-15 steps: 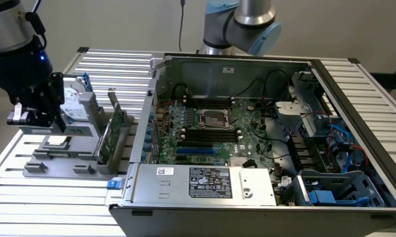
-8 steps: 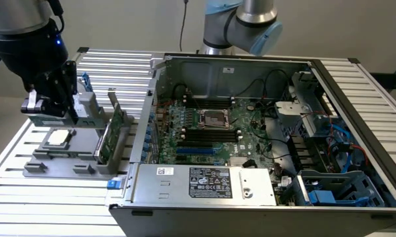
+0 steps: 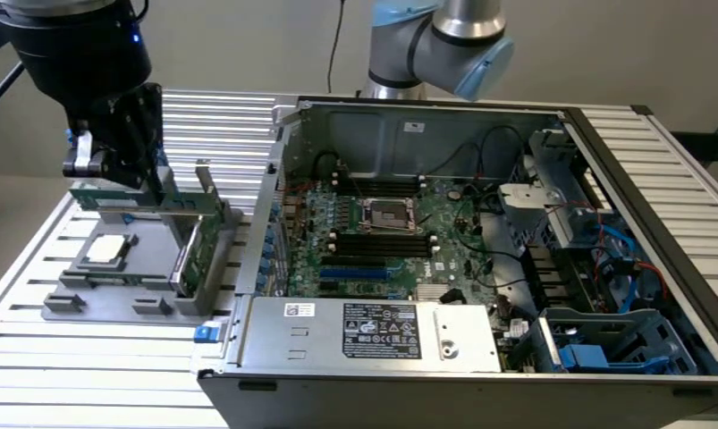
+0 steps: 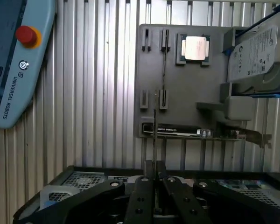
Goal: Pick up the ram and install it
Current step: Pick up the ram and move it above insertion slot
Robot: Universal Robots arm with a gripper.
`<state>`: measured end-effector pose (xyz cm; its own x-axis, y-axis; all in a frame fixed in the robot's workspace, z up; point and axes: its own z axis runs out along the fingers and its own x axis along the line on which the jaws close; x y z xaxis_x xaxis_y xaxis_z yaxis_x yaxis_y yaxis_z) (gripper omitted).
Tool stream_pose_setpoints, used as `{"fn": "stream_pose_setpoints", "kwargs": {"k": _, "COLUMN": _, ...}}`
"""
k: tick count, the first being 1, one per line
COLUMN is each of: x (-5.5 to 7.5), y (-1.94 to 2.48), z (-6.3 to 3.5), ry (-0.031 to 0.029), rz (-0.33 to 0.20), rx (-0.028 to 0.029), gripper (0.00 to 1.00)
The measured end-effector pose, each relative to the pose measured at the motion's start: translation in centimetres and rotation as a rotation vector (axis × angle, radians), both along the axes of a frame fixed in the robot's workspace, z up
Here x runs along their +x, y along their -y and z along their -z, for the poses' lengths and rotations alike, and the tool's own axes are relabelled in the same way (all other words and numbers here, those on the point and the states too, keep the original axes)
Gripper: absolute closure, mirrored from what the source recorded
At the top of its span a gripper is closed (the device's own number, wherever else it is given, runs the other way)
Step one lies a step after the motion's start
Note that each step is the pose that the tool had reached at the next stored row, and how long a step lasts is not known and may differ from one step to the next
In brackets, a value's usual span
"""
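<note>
Wrist view shows us our gripper [image 4: 154,169] pinched almost shut on the ram [image 4: 155,135], which we see edge-on over the gray tray [image 4: 186,98]. Farther off on that tray we find a processor chip [image 4: 195,48] and a hard drive [image 4: 256,51]. In the exterior view, the open computer case [image 3: 407,125] stands beside the tray.
</note>
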<state>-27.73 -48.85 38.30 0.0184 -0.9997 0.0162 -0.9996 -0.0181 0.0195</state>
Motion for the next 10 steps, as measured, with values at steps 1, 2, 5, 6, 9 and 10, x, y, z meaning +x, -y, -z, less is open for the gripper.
{"fn": "stream_pose_setpoints", "kwargs": {"k": 1, "x": 0.4, "y": -0.02, "z": -0.39, "ry": 0.0, "rz": 0.0, "rx": 0.0001, "gripper": 0.86}}
{"fn": "stream_pose_setpoints", "kwargs": {"k": 2, "x": 0.9, "y": -0.04, "z": -0.81, "ry": -0.0001, "rz": 0.0, "rx": -0.0001, "gripper": 0.86}}
{"fn": "stream_pose_setpoints", "kwargs": {"k": 5, "x": 2.2, "y": -0.1, "z": -1.91, "ry": -0.0001, "rz": 0.0, "rx": 0.0, "gripper": 0.86}}
{"fn": "stream_pose_setpoints", "kwargs": {"k": 6, "x": 2.7, "y": -0.12, "z": -2.22, "ry": -0.0001, "rz": 0.0, "rx": 0.0, "gripper": 0.86}}
{"fn": "stream_pose_setpoints", "kwargs": {"k": 9, "x": 4.1, "y": -0.17, "z": -2.93, "ry": -0.0006, "rz": 0.0, "rx": 0.0, "gripper": 0.86}}
{"fn": "stream_pose_setpoints", "kwargs": {"k": 10, "x": 4.5, "y": -0.18, "z": -3.09, "ry": -0.0007, "rz": 0.0, "rx": 0.0, "gripper": 0.86}}
